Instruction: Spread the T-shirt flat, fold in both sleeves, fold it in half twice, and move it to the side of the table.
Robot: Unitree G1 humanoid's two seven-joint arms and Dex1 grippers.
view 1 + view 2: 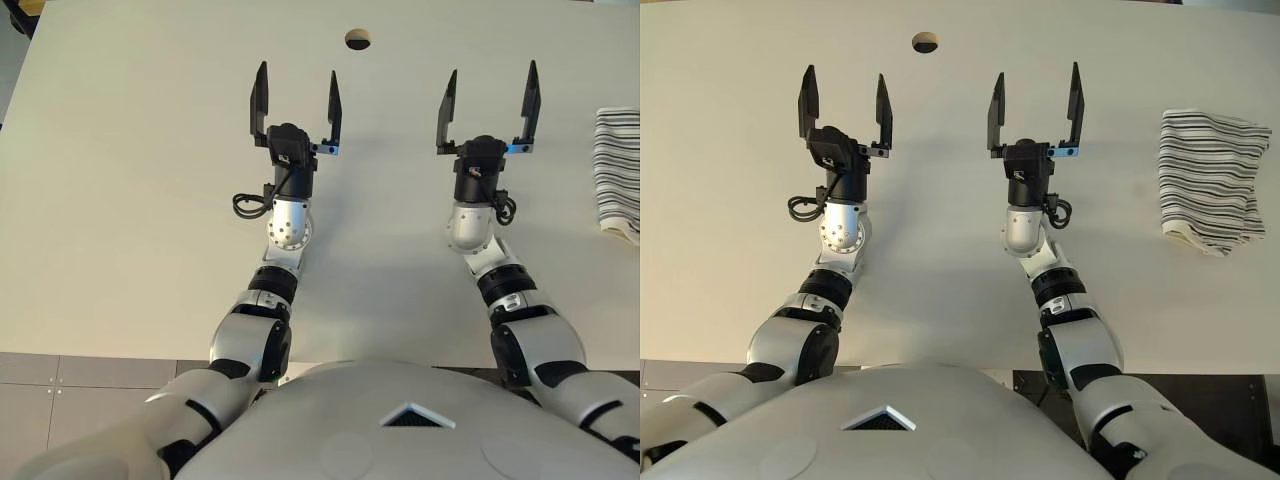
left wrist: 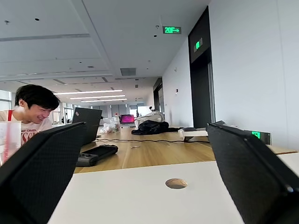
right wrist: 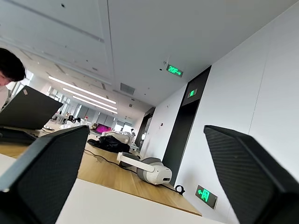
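Observation:
The striped T-shirt [image 1: 1212,180] lies folded into a small stack at the right side of the white table [image 1: 130,200]. My left gripper [image 1: 296,97] is open over the middle of the table, its black fingers [image 2: 37,163] spread wide with nothing between them. A little to its right, my right gripper [image 1: 1034,96] is also open and empty, well left of the folded shirt. Both point toward the far edge.
A round cable hole [image 1: 357,39] sits in the tabletop near the far edge, just beyond my left gripper. The table's near edge runs below my forearms, with grey floor tiles [image 1: 60,380] at the lower left.

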